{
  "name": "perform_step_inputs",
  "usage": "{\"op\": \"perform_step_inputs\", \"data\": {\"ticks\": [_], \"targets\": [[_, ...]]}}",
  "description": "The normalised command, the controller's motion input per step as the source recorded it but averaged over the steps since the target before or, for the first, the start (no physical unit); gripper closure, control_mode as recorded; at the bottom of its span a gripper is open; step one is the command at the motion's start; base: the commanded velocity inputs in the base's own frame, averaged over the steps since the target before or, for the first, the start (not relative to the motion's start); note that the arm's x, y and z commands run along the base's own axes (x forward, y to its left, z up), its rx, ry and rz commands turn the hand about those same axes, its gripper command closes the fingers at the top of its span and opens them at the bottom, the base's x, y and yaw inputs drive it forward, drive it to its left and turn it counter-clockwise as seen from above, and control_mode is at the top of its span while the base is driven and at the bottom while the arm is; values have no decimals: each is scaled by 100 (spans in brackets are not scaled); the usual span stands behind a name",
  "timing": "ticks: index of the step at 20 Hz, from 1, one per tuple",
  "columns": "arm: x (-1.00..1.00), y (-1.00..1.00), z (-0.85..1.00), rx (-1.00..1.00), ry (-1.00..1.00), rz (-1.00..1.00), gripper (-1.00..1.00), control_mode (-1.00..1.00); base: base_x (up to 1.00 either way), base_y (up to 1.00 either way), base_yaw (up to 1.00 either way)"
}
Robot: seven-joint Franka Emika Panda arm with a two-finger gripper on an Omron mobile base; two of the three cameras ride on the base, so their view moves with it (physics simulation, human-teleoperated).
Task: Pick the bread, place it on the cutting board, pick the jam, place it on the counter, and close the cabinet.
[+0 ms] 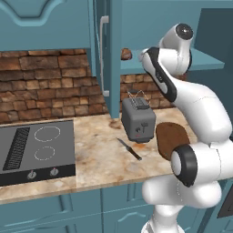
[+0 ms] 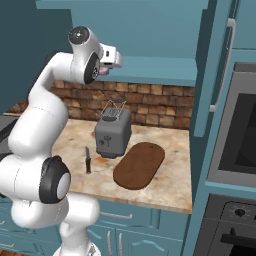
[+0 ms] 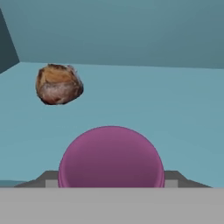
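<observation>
In the hand view the jam, a pink-purple jar, fills the space in my gripper, with a dark fingertip against each side. It sits on the teal shelf of the cabinet. The bread, a brown lump, lies farther back on the same shelf, to the left, and shows beside the open door as a brown spot. A sliver of jam peeks out by my wrist. The dark oval cutting board lies bare on the counter right of the toaster.
A grey toaster stands on the counter below the shelf, with a knife in front of it. The black stovetop is at the left. The other open cabinet door and an oven stand at the right.
</observation>
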Motion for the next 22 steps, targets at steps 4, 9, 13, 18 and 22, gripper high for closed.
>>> {"op": "perform_step_inputs", "data": {"ticks": [4, 9, 13, 18, 22], "targets": [[-32, -14, 0, 0, 0, 0, 100, -100, 0, 0, 0], [-32, -14, 0, 0, 0, 0, 100, -100, 0, 0, 0], [-30, -8, 0, 0, 1, 0, 100, -100, 0, 0, 0], [-35, -3, 0, 0, 1, 0, 100, -100, 0, 0, 0], [-39, 0, -4, 0, 0, 0, 100, -100, 0, 0, 0]]}}
